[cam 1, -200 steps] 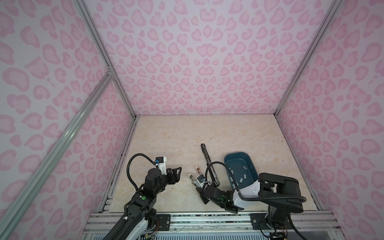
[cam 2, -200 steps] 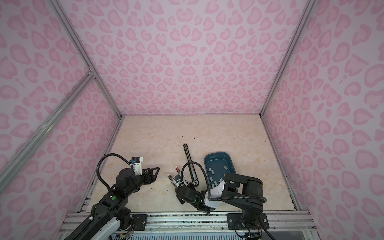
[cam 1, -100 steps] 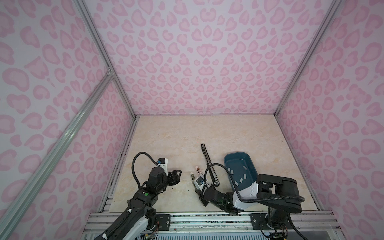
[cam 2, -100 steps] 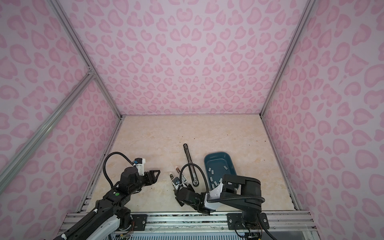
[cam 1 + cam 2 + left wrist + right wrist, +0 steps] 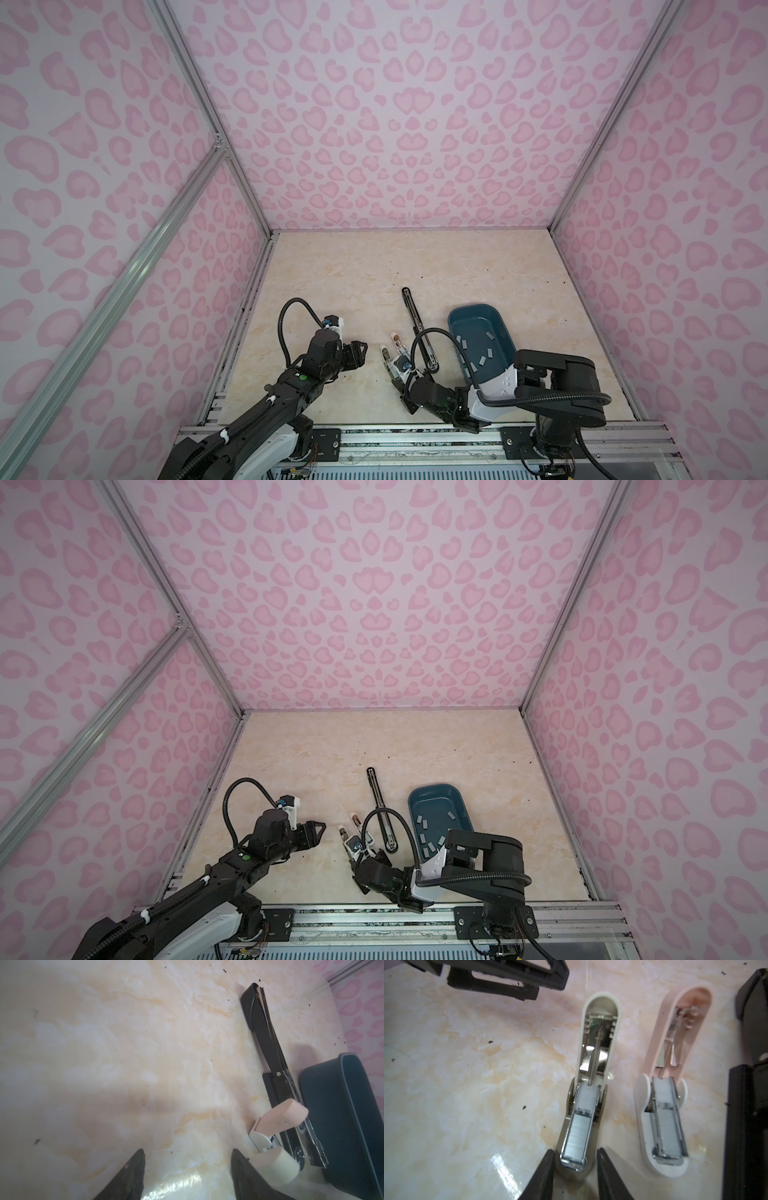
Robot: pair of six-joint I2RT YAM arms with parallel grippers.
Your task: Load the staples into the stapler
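We start at the right gripper [image 5: 576,1150]. Its two black fingers [image 5: 544,1174] stand astride the front end of the beige stapler [image 5: 588,1088], one on each side of the base. One finger looks to touch the plastic and the other shows a thin sliver of table beside it, so we cannot tell whether the base is truly clamped or only bracketed. The stapler lies flat with its lid swung fully back. A strip of staples [image 5: 576,1136] sits in its open metal channel, reaching to the nose.

Just beside it lies a pink stapler [image 5: 662,1105], likewise opened flat, with a silver strip in its channel too. Past that, a long black stapler [image 5: 417,328] stretches along the marbled table [image 5: 353,282]. Its near end lies between the two small staplers and a dark teal tray [image 5: 473,309]. More staples lie loose and scattered on the tray's floor in both top views. The white forearm of the right arm [image 5: 494,384] covers the tray's near end.

The left gripper [image 5: 187,1151] hangs low over bare table on the far side of the beige stapler, near it but apart. Its fingers are spread wide with nothing between them, and the tips point towards the two small staplers.
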